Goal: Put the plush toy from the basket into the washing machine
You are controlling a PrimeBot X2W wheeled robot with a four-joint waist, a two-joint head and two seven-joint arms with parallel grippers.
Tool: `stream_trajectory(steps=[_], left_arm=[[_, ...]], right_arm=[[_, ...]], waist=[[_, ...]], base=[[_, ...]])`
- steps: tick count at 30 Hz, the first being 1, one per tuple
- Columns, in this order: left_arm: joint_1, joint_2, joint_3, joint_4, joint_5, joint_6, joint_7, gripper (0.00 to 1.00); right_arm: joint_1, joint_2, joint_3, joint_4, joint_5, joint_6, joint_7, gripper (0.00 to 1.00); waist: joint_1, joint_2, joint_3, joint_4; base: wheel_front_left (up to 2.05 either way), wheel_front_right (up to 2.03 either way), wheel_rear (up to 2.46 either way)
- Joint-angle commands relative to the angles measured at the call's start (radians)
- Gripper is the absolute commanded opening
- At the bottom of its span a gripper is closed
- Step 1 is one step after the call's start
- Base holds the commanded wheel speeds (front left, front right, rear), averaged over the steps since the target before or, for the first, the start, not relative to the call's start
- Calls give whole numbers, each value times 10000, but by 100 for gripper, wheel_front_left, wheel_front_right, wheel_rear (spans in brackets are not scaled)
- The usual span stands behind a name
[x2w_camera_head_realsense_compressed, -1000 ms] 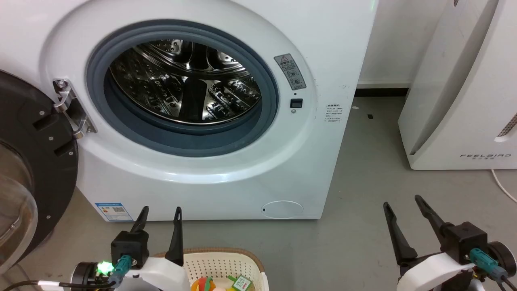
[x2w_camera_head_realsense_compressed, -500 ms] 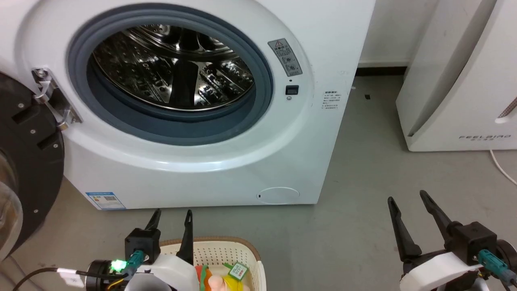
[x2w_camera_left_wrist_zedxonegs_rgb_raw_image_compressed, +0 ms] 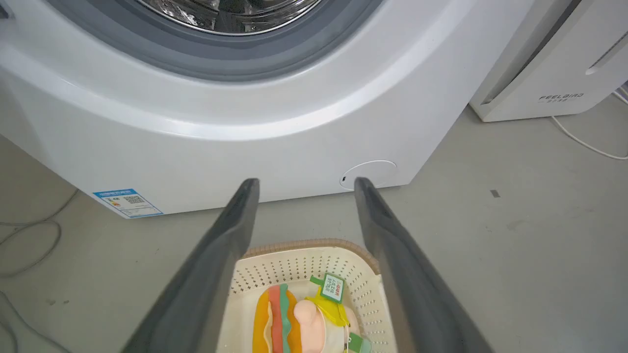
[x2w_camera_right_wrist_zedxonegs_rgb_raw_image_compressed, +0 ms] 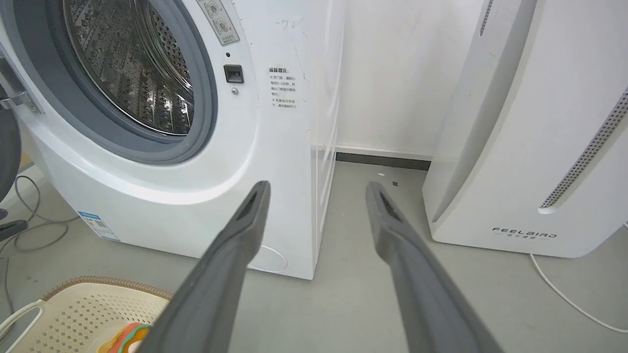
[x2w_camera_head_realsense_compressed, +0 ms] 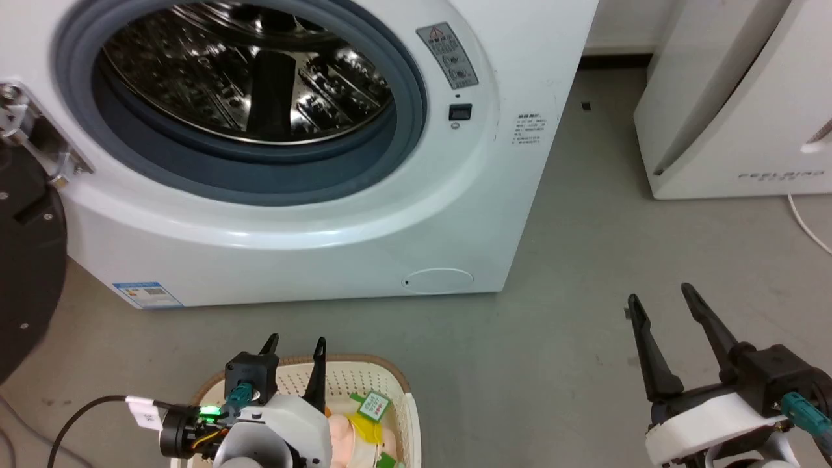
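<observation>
The plush toy [x2w_camera_left_wrist_zedxonegs_rgb_raw_image_compressed: 304,321], pale pink with a yellow garment, striped hotdog part and green-and-white tag, lies inside the cream basket [x2w_camera_left_wrist_zedxonegs_rgb_raw_image_compressed: 294,255] on the floor. In the head view the toy [x2w_camera_head_realsense_compressed: 348,426] is partly hidden behind my left arm. My left gripper [x2w_camera_head_realsense_compressed: 296,341] hangs open above the basket's far rim [x2w_camera_head_realsense_compressed: 364,361], its fingers [x2w_camera_left_wrist_zedxonegs_rgb_raw_image_compressed: 230,230] spread wide with nothing between them. My right gripper [x2w_camera_head_realsense_compressed: 656,296] stands open over bare floor at the lower right. The washing machine [x2w_camera_head_realsense_compressed: 312,214] stands just beyond the basket, porthole open, steel drum [x2w_camera_head_realsense_compressed: 247,71] showing.
The dark round door [x2w_camera_head_realsense_compressed: 26,260] hangs open at the far left. A white FEELBIRD appliance [x2w_camera_head_realsense_compressed: 741,117] stands to the right, with a white cable [x2w_camera_head_realsense_compressed: 806,224] on the floor beside it. Grey cables [x2w_camera_left_wrist_zedxonegs_rgb_raw_image_compressed: 29,245] lie at the left.
The head camera has tilted down, so the washer slid up and more of the basket and toy shows. My left gripper has moved down toward the basket, still open.
</observation>
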Motion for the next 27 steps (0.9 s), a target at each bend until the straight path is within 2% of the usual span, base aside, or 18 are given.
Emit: stream_trajectory(steps=[1,12,24,27], left_arm=[[-287,93,-77,327,-97,-41,-97,100],[-1273,304,-548,2027,-208,-225,336,100],[-1996,711,-941,3327,-404,-236,821,100],[-2184,845,-1472,3654,-68,-389,1103,100]], right_arm=[[-164,-1,-15,-91,113,-3,-119,100],[-410,-1,-58,-238,179,-4,-348,100],[-679,-1,-58,-363,410,-5,-578,100],[-745,-1,-83,-411,615,-5,-641,100]], waist=[[-1,0,215,-71],[-1,0,1221,-281],[-1,0,2227,-651],[-1,0,2581,-756]], base=[[0,0,0],[0,0,0],[0,0,0],[0,0,0]])
